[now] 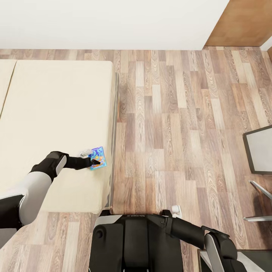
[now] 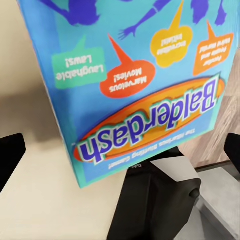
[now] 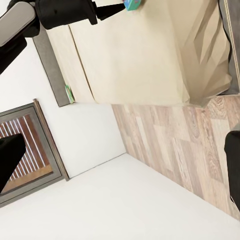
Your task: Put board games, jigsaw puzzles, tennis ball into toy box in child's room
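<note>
Large cream-coloured flat mattress of the bed [image 1: 56, 124] on the left of the head view, with thin grey frame edge along its right side. Small blue cartoon-printed board game box [image 1: 97, 158] close to that right edge of the mattress, near the front corner, one end seeming lifted a little. Left gripper [image 1: 95, 162] reaching over the mattress from the left, black fingertips touching the box; whether clenched on it or only around it, cannot tell from here. In the left wrist view, same blue box [image 2: 145, 85] with the printed word "Balderdash", close before the camera, between the two black fingers [image 2: 9, 155] standing wide apart at the sides; grasp not clear.

Wide wood-plank floor [image 1: 181, 124] right of the bed, open up to the white wall [image 1: 105, 22] at the back. Brown wooden door [image 1: 241, 22] in the far right corner. Pale grey-white table corner [image 1: 260, 151] at the right border, well apart from the bed.

Right arm low beside the robot trunk [image 1: 136, 241]. In the right wrist view, black fingers [image 3: 10, 160] of the right gripper spread, nothing between them.
</note>
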Available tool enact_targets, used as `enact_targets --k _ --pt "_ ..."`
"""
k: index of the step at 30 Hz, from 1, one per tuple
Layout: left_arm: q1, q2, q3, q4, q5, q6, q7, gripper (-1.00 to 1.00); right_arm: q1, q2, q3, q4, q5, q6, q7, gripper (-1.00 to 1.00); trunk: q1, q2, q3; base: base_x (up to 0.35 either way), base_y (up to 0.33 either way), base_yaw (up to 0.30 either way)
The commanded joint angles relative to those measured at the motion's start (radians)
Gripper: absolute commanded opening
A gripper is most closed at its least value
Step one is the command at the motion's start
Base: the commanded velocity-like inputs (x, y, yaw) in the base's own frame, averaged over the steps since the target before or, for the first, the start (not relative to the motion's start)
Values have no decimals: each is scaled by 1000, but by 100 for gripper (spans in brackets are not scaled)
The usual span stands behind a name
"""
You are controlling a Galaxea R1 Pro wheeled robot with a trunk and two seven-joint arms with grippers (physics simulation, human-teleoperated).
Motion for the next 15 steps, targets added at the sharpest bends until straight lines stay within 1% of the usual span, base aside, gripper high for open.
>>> enact_targets --k 1,8,12,15 --pt "0 0 8 -1 -10 5 -9 100 0 1 -2 0 1 4 4 100 1 -2 -1 0 0 0" --pt "0 9 9 -1 -6 4 -15 100 0 1 -2 0 1 5 4 100 1 -2 -1 0 0 0" --pt "1 24 9 -1 -3 3 -17 100 0 0 -2 0 1 5 4 100 1 -2 3 0 0 0" --pt "2 43 9 -1 -2 1 -39 100 0 -2 -2 0 1 6 4 100 1 -2 7 0 0 0"
